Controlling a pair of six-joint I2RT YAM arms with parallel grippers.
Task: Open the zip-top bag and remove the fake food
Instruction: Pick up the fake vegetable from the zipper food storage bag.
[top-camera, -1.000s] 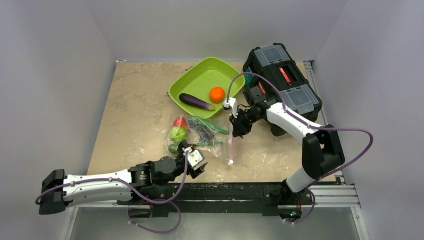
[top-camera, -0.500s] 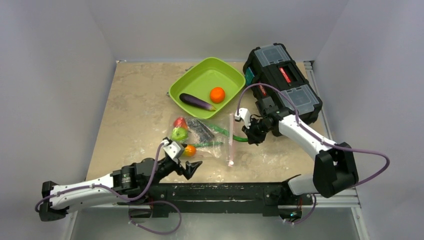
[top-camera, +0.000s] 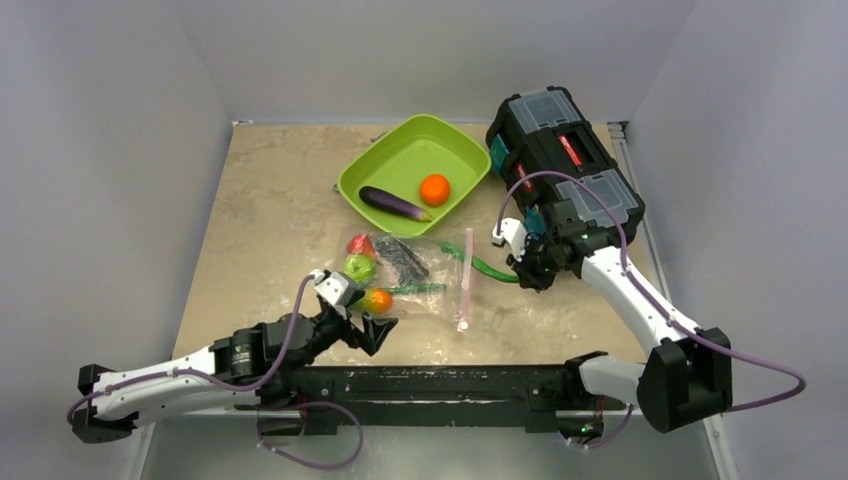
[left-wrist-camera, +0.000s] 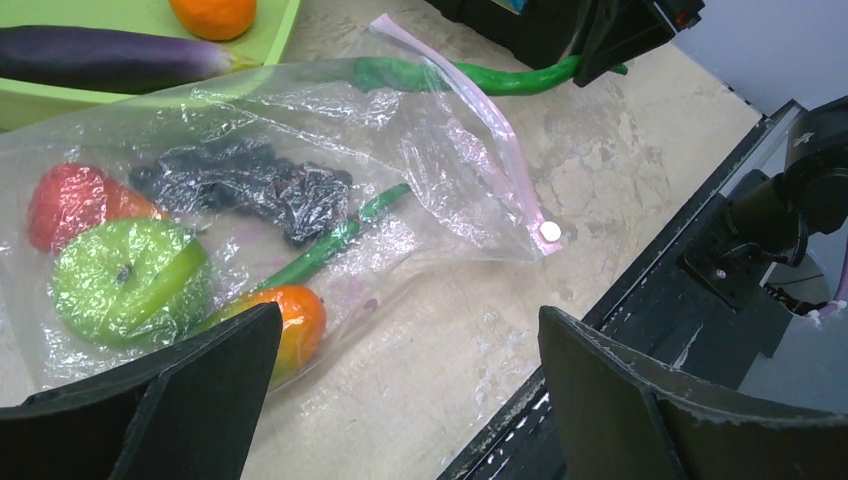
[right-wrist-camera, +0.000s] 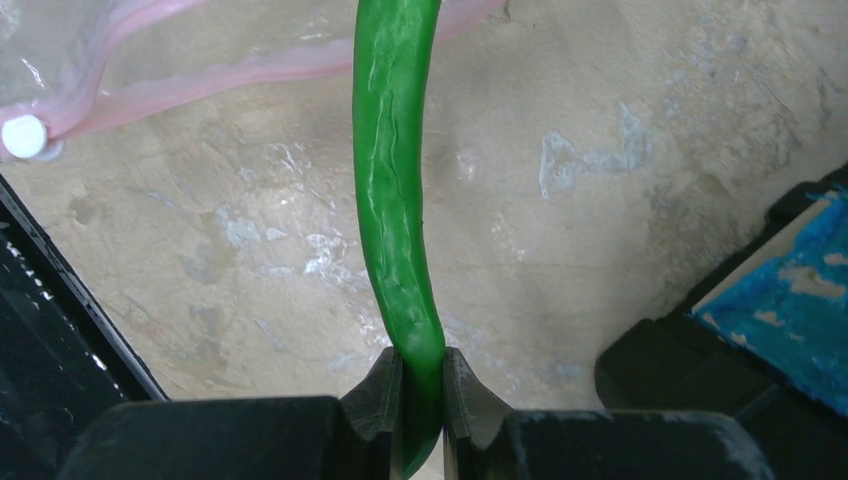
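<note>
The zip-top bag (top-camera: 425, 270) lies flat at mid-table, its pink zip strip (top-camera: 466, 281) on the right side. Inside it show a red strawberry (top-camera: 360, 245), a green apple (top-camera: 357, 267), dark grapes (top-camera: 402, 258), an orange-yellow fruit (top-camera: 378, 300) and a thin green pod (left-wrist-camera: 330, 243). My right gripper (top-camera: 527, 272) is shut on the tip of a long green pod (right-wrist-camera: 392, 200). That pod's other end lies at the bag's mouth. At the bag's near-left corner, my left gripper (left-wrist-camera: 408, 315) stands wide open, with nothing between its fingers.
The lime-green tray (top-camera: 400, 150) behind the bag holds a purple eggplant (top-camera: 393, 204) and an orange (top-camera: 434, 189). A black toolbox (top-camera: 565, 170) stands at the back right, close behind my right gripper. The black rail (top-camera: 450, 380) runs along the near edge.
My right gripper has drawn rightward, pulling the long green pod out through the bag's mouth. The left gripper has opened a little wider and risen slightly.
</note>
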